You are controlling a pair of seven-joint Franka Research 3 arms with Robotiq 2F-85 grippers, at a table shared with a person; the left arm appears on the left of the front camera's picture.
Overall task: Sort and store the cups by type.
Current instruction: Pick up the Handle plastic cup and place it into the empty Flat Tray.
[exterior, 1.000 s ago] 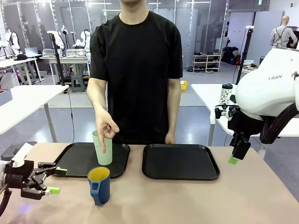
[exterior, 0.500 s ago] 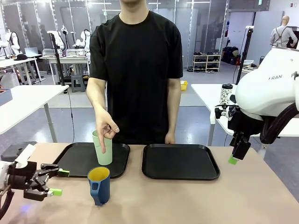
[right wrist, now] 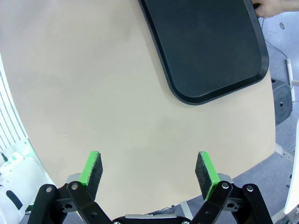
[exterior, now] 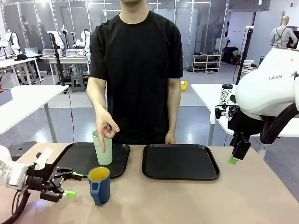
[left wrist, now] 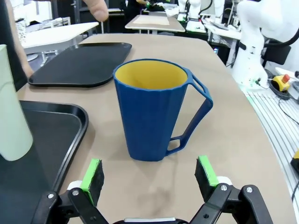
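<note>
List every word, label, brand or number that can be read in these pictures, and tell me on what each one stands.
"RAN": dark letters on the white shell of the right arm, front view; the start of the word is not clear.
Blue mug, green tumbler, left tray, right tray: no print to be seen.
Things in the room behind: too small to read.

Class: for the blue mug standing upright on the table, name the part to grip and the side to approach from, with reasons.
Grip the body of the blue mug low down, coming side-on from the robot's left, where the open left gripper faces it. It stands upright, tapers toward the base, and its handle juts sideways, likely leaving room lower down.
</note>
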